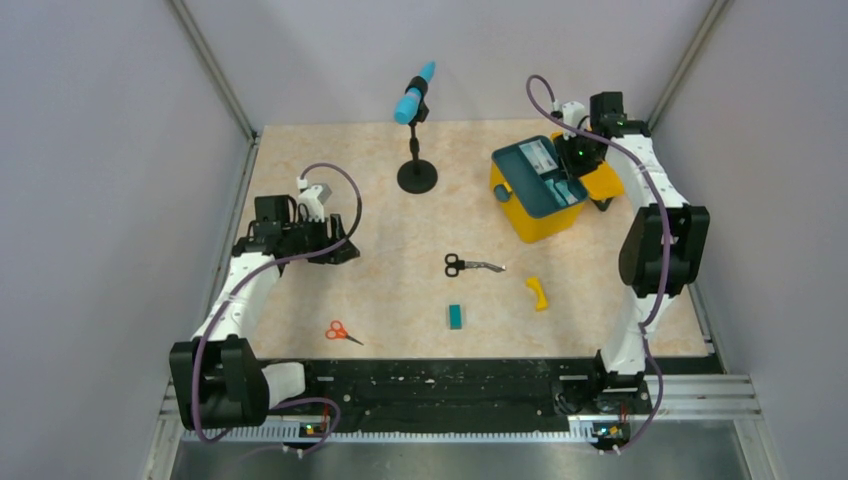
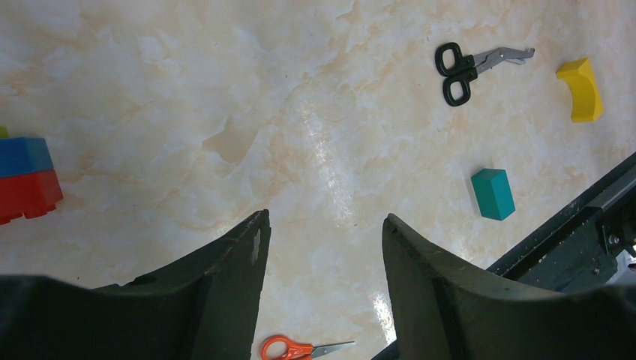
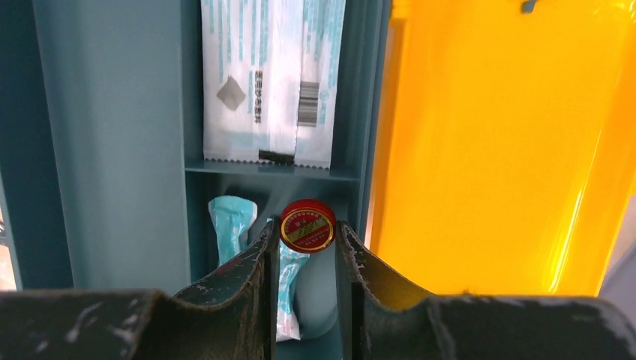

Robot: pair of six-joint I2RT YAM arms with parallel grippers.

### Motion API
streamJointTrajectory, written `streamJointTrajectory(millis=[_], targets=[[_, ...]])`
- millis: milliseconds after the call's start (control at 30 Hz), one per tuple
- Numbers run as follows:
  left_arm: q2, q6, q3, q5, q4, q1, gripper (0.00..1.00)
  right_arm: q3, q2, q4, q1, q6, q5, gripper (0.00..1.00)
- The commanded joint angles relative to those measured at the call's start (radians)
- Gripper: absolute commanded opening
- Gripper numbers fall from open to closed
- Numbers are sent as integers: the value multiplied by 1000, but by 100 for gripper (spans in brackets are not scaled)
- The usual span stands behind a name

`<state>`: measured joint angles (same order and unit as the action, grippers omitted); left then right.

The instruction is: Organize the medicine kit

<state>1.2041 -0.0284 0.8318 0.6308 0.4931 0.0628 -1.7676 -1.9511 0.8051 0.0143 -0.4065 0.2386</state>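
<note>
The medicine kit (image 1: 540,215), a yellow box with its lid open, stands at the back right. Its dark teal insert tray (image 3: 112,150) holds a white packet (image 3: 266,82) and teal sachets (image 3: 229,225). The yellow lid (image 3: 495,150) lies to the right. My right gripper (image 3: 307,234) points down into the tray (image 1: 530,185) and is shut on a small round red tin (image 3: 307,225) at its fingertips. In the top view the right gripper (image 1: 578,160) sits over the kit's far side. My left gripper (image 2: 324,225) is open and empty above the table at the left (image 1: 340,250).
Black scissors (image 1: 470,265) (image 2: 469,64), a small yellow curved piece (image 1: 538,293) (image 2: 580,90), a teal block (image 1: 455,317) (image 2: 493,193) and orange scissors (image 1: 340,331) (image 2: 296,349) lie on the table. A microphone stand (image 1: 416,175) is at the back. Red and blue blocks (image 2: 26,180) sit left.
</note>
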Motion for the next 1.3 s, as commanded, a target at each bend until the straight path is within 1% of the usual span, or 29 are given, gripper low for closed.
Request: streamJointTrajectory(millis=[0,100,167,233,333,433,533,633,767,833,933,1000,1067,1167,1267], targets=[[-23,-3,-8,8,-13,12,61,-69,-14,-41,-6,19,21,22],[-16,1,-3,10,-17,12,61,-76,-24,-42,-4,27,22,25],[-13,1,-1,10,-16,12,62,-76,-24,-40,-1,29,9,30],[-9,0,1,10,-16,13,61,-77,-14,-34,1,34,0,38],[-8,-2,4,10,-13,12,62,-89,18,-21,0,47,0,45],[-6,-19,6,1,0,12,62,-91,74,-5,1,51,25,46],[-3,-75,4,-11,29,12,63,-59,142,4,2,39,94,46],[-6,-152,-1,-13,49,11,63,10,228,0,12,7,196,46],[-9,-251,-4,1,82,2,63,172,343,-61,49,-39,325,46],[-11,-294,-6,25,100,-10,63,273,394,-93,91,-81,380,46],[-17,-330,-6,56,110,-34,63,401,433,-104,191,-205,408,45],[-22,-313,-1,72,104,-50,62,469,443,-100,264,-297,403,45],[-18,-253,6,81,81,-58,62,526,436,-94,335,-388,394,43],[1,-110,10,85,18,-58,61,582,393,-98,400,-476,352,40],[24,38,-5,64,-69,-58,61,611,340,-134,435,-499,305,36]])
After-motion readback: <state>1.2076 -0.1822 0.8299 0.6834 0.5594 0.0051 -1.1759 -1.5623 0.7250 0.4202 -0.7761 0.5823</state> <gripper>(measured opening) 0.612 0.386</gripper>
